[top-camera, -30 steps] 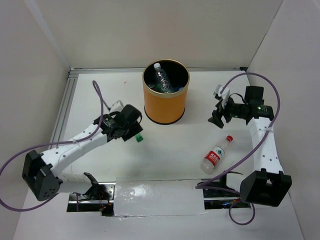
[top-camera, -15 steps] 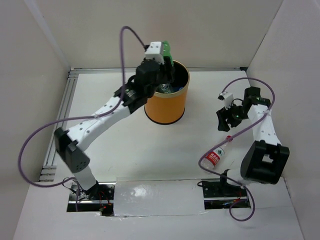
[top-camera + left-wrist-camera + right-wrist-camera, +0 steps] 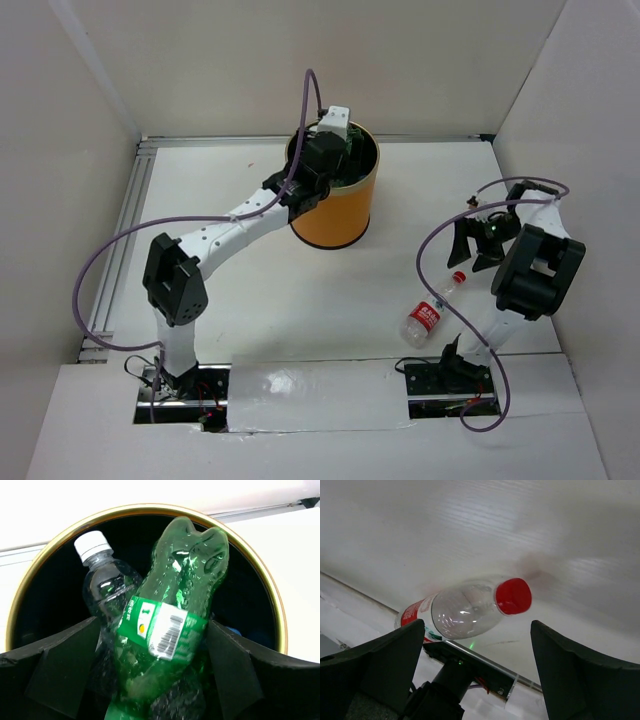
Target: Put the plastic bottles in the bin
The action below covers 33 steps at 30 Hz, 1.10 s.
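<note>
The orange bin (image 3: pixel 335 215) stands at the back middle of the table. My left gripper (image 3: pixel 338 138) hangs over its mouth, open. A green bottle (image 3: pixel 170 625) sits loose between the spread fingers, its base pointing away and its lower part blurred. Below it, inside the gold rim (image 3: pixel 145 507), lies a clear bottle with a white cap (image 3: pixel 102 580). A clear bottle with a red label and red cap (image 3: pixel 428 315) lies on the table at the right. My right gripper (image 3: pixel 470 240) hovers open just behind its cap (image 3: pixel 513 596), not touching it.
White walls enclose the table on the left, back and right. A metal rail (image 3: pixel 120 235) runs along the left edge. The arm bases and a taped strip (image 3: pixel 315 395) sit at the near edge. Purple cables loop from both arms.
My left arm swung up from the table to above the bin with the green bottle, then opened its jaws. My right arm drew back and turned down toward the red-capped bottle.
</note>
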{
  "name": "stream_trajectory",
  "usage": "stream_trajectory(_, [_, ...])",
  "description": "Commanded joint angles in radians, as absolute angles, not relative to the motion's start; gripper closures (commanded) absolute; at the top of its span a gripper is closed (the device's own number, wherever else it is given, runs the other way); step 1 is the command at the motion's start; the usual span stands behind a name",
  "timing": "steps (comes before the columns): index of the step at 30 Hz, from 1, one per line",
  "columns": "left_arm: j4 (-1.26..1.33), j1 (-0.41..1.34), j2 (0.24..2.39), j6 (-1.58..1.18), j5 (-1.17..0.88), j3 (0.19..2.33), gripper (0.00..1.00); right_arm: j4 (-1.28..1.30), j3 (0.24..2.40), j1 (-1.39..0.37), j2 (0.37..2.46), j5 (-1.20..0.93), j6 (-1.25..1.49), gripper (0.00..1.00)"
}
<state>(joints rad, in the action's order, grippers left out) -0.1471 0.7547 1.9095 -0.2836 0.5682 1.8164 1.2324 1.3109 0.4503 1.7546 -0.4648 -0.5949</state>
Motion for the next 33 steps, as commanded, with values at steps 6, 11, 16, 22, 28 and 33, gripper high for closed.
stream_trajectory(6, [-0.018,0.83,1.654,-0.222,0.592,1.605,0.0,1.31,1.29,0.465,1.81,-0.387,-0.517,0.07])
stream_trajectory(11, [-0.006,0.908,1.527,-0.232,0.592,1.458,0.0,1.31,1.314,0.465,1.917,-0.397,-0.517,0.09])
stream_trajectory(16, [-0.015,0.986,1.465,-0.241,0.646,1.369,0.0,1.31,1.328,0.465,1.996,-0.408,-0.508,0.08])
stream_trajectory(22, [-0.046,1.043,1.42,-0.31,0.684,1.303,0.0,1.31,1.319,0.4,2.065,-0.419,-0.528,0.1])
stream_trajectory(28, [-0.148,1.089,1.399,-0.414,0.713,1.259,0.0,1.319,1.341,0.376,2.102,-0.488,-0.572,0.51])
stream_trajectory(33, [-0.23,1.126,1.361,-0.531,0.713,1.158,0.0,1.319,1.35,0.367,2.12,-0.561,-0.621,1.0])
